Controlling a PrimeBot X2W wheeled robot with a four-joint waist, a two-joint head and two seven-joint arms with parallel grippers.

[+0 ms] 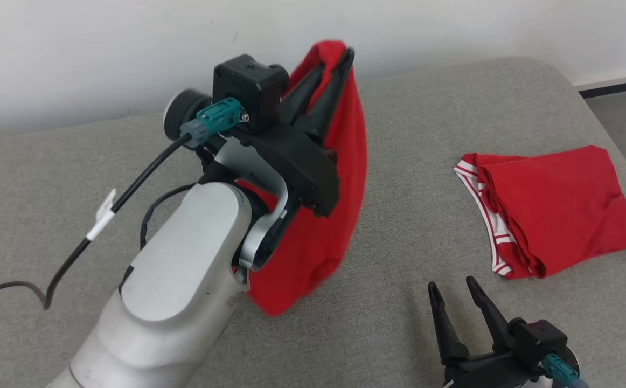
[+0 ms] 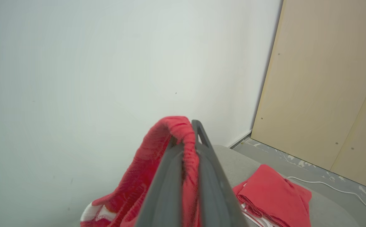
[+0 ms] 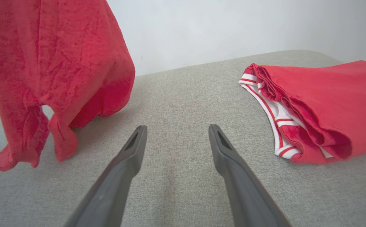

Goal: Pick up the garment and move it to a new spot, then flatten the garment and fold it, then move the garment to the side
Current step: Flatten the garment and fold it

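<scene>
Holds red garment aloft over grey cushion, left gripper pinching 1 top fold, right gripper spread and empty, near right. Risks slip from thin pinch.

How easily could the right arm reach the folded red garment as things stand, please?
Probably yes: the right gripper is open and empty, and the folded garment lies close by on the grey surface with nothing between them.

Held red garment: nine-o'clock side hidden behind left arm, hem blurred; right pincer: base cut off at five o'clock.
</scene>
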